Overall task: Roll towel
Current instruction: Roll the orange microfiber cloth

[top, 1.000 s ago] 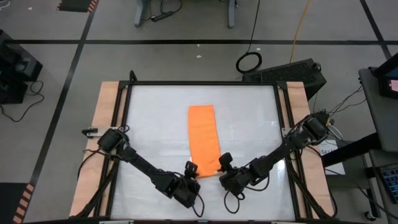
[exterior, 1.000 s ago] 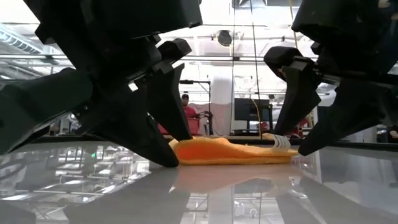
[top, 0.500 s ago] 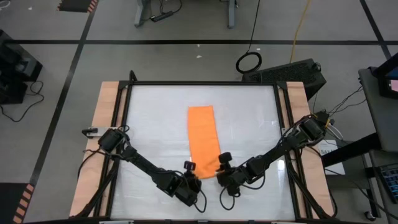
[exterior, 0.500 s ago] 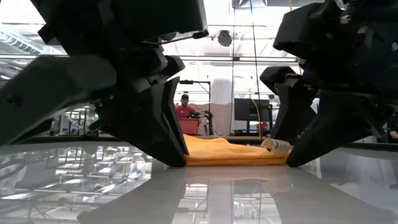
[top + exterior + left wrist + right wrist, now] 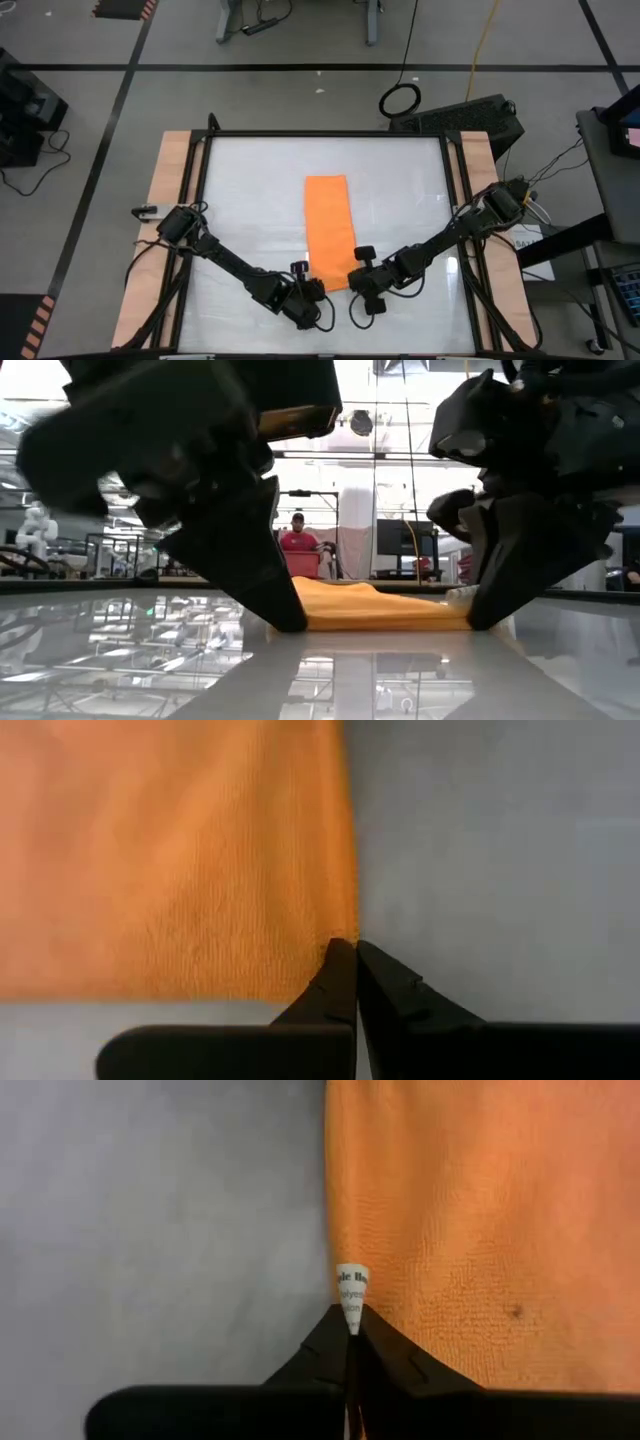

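Both pincers are down at the towel's (image 5: 330,232) near end now, and that is the change: a second ago they stood just off the two near corners, and in the half second since they have slid in tight against the cloth. The strip has nudged slightly to my right on the table (image 5: 250,190) along the way.

Left pincer (image 5: 305,290) is pressed together at the near left corner; the left wrist view shows the fingertips (image 5: 350,965) meeting right on the towel's edge, though whether cloth sits between them I cannot quite tell. Right pincer (image 5: 358,280) is closed too, at the near right corner, and it looks clamped on the towel's little white label (image 5: 351,1295).

My read: both corners are pinched, so the first turn of the roll can begin, away from me along the strip.

The high view gives the whole layout, the towel lying long and flat mid-table, but hides the fingertips. The wrist views settle those. Only the low view shows the near edge (image 5: 385,622) humped off the glossy surface, with a person (image 5: 297,535) seated far behind.
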